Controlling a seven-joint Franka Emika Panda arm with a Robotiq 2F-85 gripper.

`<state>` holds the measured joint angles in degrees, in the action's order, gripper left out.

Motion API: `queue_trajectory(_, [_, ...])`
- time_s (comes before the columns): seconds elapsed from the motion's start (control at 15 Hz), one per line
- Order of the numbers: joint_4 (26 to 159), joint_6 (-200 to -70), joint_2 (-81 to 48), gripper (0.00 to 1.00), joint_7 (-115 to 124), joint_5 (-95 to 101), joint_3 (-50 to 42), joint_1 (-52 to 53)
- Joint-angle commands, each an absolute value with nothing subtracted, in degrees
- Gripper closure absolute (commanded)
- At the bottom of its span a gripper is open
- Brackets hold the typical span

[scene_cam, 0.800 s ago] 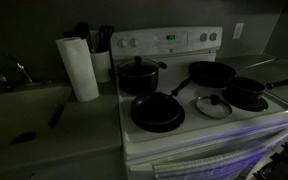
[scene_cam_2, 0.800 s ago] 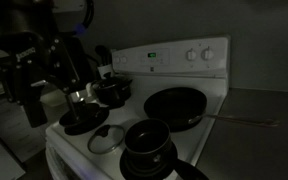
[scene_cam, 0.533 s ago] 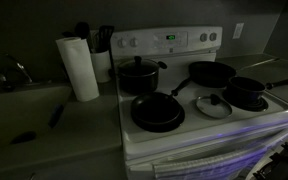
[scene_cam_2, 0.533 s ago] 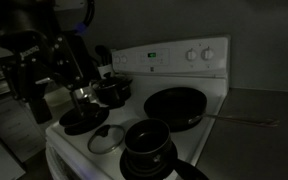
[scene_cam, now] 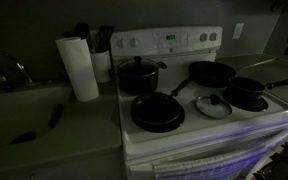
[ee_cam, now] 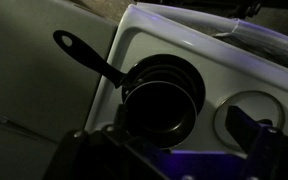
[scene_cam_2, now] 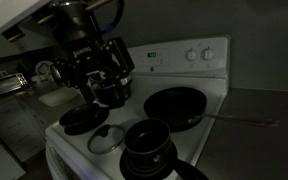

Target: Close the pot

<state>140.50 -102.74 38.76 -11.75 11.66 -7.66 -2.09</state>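
Gripper (scene_cam_2: 102, 80) empty, jaws spread, well apart from glass lid (scene_cam: 213, 105); grasp lid centrally, lower level onto pot (scene_cam: 246, 92).

The arm (scene_cam_2: 77, 22) hung down from the upper left of the frame in an exterior view, with its hand (scene_cam_2: 99, 78) pointing downward. In the wrist view the fingers (ee_cam: 259, 140) stood wide apart along the bottom edge, gripping nothing.

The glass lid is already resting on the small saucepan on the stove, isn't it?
No, the glass lid lies flat on the stovetop beside the small saucepan, which stands open; an exterior view shows it.
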Motion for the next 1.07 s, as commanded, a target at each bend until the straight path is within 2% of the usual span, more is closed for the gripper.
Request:
queue_trajectory(0.0, [140.26, -102.74, 38.5, 0.0, -11.9, 11.43, -7.39, -2.42])
queue_trajectory(0.33, [138.87, -111.04, 32.79, 0.0, -10.17, 6.99, -7.23, -0.14])
queue_trajectory(0.6, [134.35, -105.11, 25.79, 0.0, -7.25, -0.75, -5.55, 1.3])
queue_trajectory(0.67, [138.01, -107.91, 30.14, 0.0, -8.05, 0.88, -5.7, -0.01])
queue_trajectory(1.0, [134.23, -107.09, 24.21, 0.0, -0.89, 0.15, -3.37, -0.38])
